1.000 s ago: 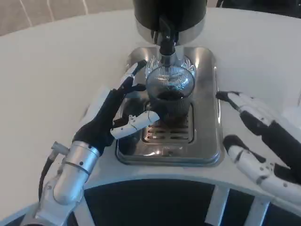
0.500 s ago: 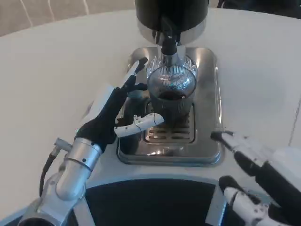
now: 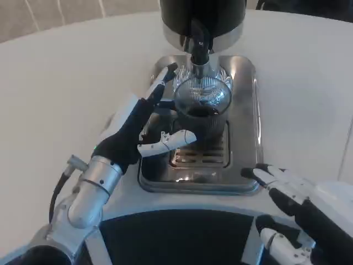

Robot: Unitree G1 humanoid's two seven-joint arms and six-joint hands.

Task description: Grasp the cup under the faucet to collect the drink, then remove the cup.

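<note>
Glass cup with dark drink, sitting on the steel drip tray right under the black faucet. Left robot hand spread loose beside it, grasping nothing. Right robot hand released too, low by the white counter edge.

A single head view looks steeply down from the robot's head or chest and faces forward across the white table. The steel drip tray sits close, just past the table's near edge, in the centre of the picture. Beyond the tray, the top edge crops the black dispenser. Nearer than the tray, the left forearm enters from the bottom-left corner.
</note>
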